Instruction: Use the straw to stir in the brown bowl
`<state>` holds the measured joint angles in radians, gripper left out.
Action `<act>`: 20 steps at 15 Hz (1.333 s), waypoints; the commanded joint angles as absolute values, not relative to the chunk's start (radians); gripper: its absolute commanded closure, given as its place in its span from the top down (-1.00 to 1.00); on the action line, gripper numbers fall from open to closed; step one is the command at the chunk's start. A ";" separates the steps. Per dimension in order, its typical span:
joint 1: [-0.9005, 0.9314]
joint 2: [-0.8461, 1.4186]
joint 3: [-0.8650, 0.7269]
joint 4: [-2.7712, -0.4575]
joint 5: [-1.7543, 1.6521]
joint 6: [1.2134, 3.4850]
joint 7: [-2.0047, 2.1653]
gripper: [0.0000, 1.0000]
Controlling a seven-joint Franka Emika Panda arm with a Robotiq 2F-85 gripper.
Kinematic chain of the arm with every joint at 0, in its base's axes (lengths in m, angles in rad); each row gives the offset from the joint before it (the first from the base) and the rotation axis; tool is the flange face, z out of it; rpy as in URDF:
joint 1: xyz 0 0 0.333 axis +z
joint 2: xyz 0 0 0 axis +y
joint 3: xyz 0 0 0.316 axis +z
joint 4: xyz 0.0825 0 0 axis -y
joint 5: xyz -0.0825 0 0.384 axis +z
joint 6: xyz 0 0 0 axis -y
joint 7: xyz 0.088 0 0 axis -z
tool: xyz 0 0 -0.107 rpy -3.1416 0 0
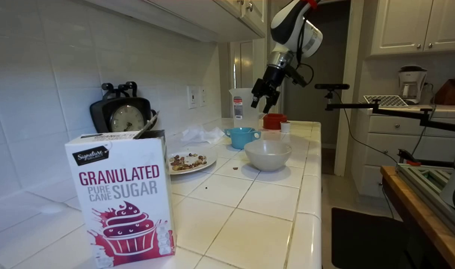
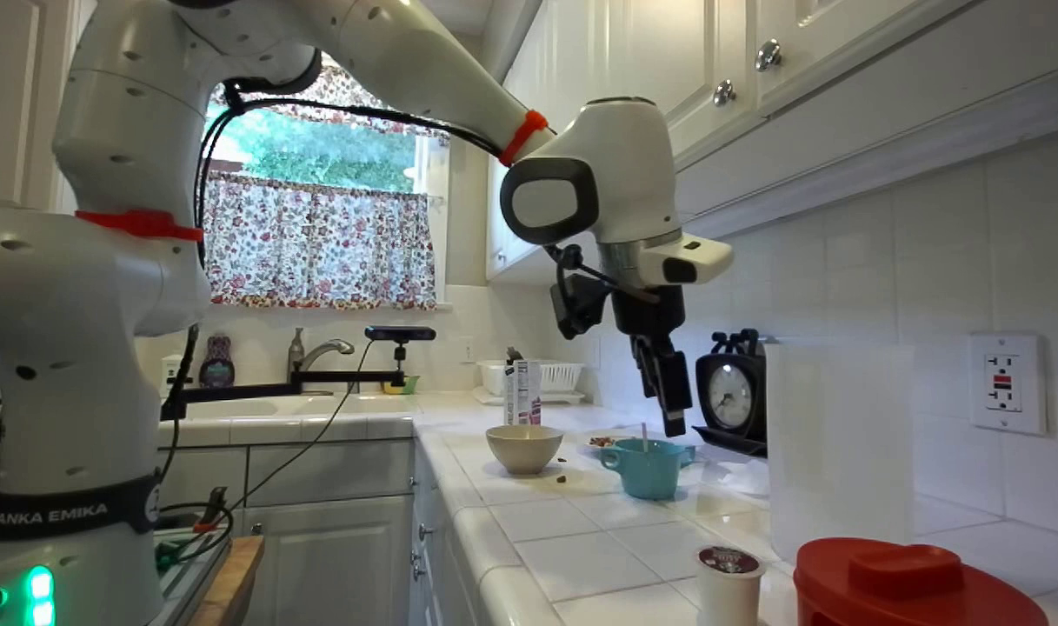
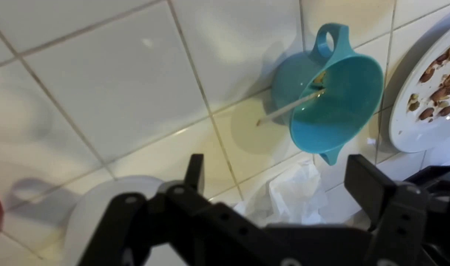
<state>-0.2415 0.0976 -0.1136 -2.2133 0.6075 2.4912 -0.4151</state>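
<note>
The straw, a thin pale stick, leans in a light blue two-handled cup. Its upper end sticks out over the rim. The straw and cup also show in an exterior view. The cup stands on the counter. My gripper is open and empty, with its fingers wide apart. In both exterior views the gripper hangs above the counter near the cup, apart from it. The brown bowl, a greyish-tan one, stands beside the cup.
A plate with nuts, a crumpled tissue, a sugar box and a black clock-like scale are on the counter. A tall translucent pitcher, a red lidded container and a small pod cup stand near the cup. Cabinets hang above.
</note>
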 commanded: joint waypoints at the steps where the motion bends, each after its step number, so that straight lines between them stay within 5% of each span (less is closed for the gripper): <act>1: -0.203 -0.015 -0.111 -2.383 0.645 2.591 -0.344 0.93; 5: -0.179 -0.075 -0.131 -2.489 0.724 2.635 -0.317 0.80; 20: -0.102 -0.131 -0.109 -2.471 0.878 2.618 -0.138 0.91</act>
